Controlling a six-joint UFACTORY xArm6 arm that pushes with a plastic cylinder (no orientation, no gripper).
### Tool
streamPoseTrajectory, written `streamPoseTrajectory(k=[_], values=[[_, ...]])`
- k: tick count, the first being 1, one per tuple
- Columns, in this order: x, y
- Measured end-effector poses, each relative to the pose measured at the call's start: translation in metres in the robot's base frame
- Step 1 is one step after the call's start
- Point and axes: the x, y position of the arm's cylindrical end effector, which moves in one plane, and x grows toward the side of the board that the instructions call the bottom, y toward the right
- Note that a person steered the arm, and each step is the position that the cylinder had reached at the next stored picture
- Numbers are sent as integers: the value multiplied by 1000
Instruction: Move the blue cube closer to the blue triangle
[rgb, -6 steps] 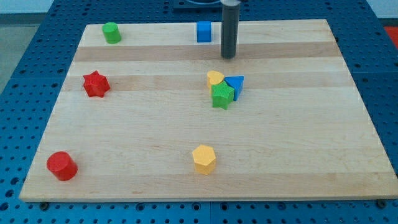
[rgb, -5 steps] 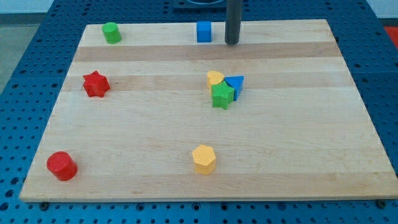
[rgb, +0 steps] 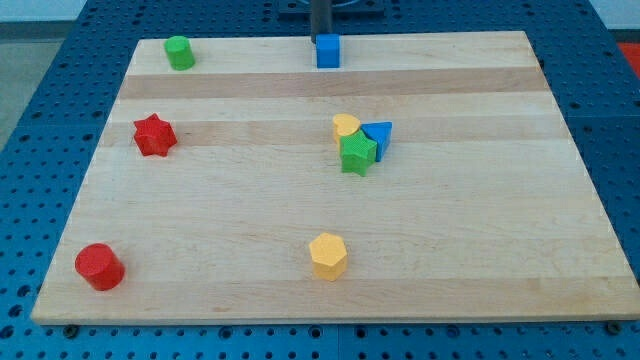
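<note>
The blue cube (rgb: 328, 50) sits near the top edge of the wooden board (rgb: 480, 230), a little left of centre. The blue triangle (rgb: 380, 136) lies below it toward the board's middle, touching a green star (rgb: 357, 154) and a yellow rounded block (rgb: 345, 125). My tip (rgb: 320, 35) is at the view's top, just behind the blue cube's top-left edge. The rod's very end sits right at the cube, and I cannot tell whether it touches.
A green cylinder (rgb: 179, 52) stands at the top left. A red star (rgb: 154, 135) is at the left. A red cylinder (rgb: 99, 266) is at the bottom left. A yellow hexagon (rgb: 328, 256) is at the bottom centre. Blue pegboard surrounds the board.
My tip has moved from right of the blue cube up and to the left, and now stands behind the cube. No block has moved.
</note>
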Motion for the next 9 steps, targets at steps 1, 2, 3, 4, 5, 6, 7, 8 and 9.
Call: streamPoseTrajectory(k=[1, 2, 3, 4, 5, 6, 7, 8, 9], values=[[1, -13], [1, -28], [1, -28], [3, -21], [9, -19], [27, -6], [54, 7], [85, 14], [107, 19]])
